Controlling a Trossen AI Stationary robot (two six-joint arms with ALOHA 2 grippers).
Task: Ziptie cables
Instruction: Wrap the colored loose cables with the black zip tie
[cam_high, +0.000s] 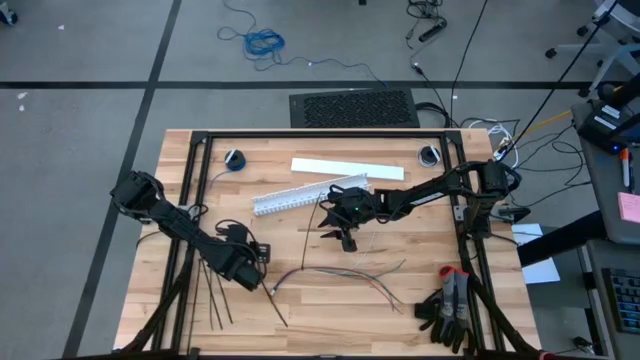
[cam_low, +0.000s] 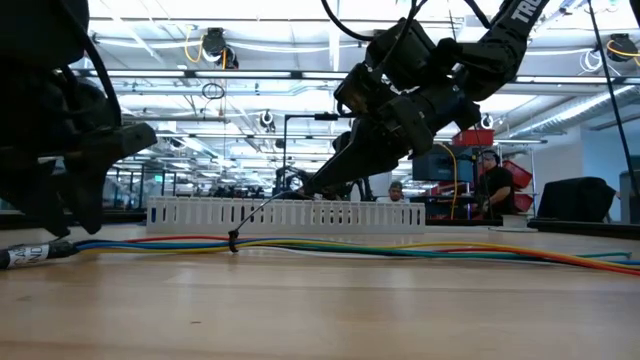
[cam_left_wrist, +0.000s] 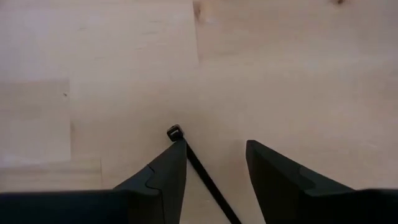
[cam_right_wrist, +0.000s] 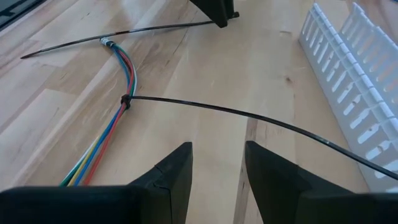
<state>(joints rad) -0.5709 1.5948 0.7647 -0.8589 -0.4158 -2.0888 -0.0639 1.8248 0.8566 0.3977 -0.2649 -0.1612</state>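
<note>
The cables (cam_high: 340, 272) are laid flat on the wooden table (cam_high: 400, 330), at about 6 o'clock from its centre. A ziptie (cam_right_wrist: 249, 118) is looped around the bundle, and its long tail is run out towards the white slotted duct (cam_high: 300, 195). The left gripper (cam_high: 262, 284) is held low at the bundle's 9 o'clock end; its fingers (cam_left_wrist: 165, 174) are parted, with a second ziptie (cam_left_wrist: 202, 174) lying loose between them. The right gripper (cam_high: 346, 240) is positioned at 12 o'clock from the bundle, fingers (cam_right_wrist: 168, 177) spread and empty. Spare zipties (cam_high: 222, 300) are laid at 7 o'clock.
</note>
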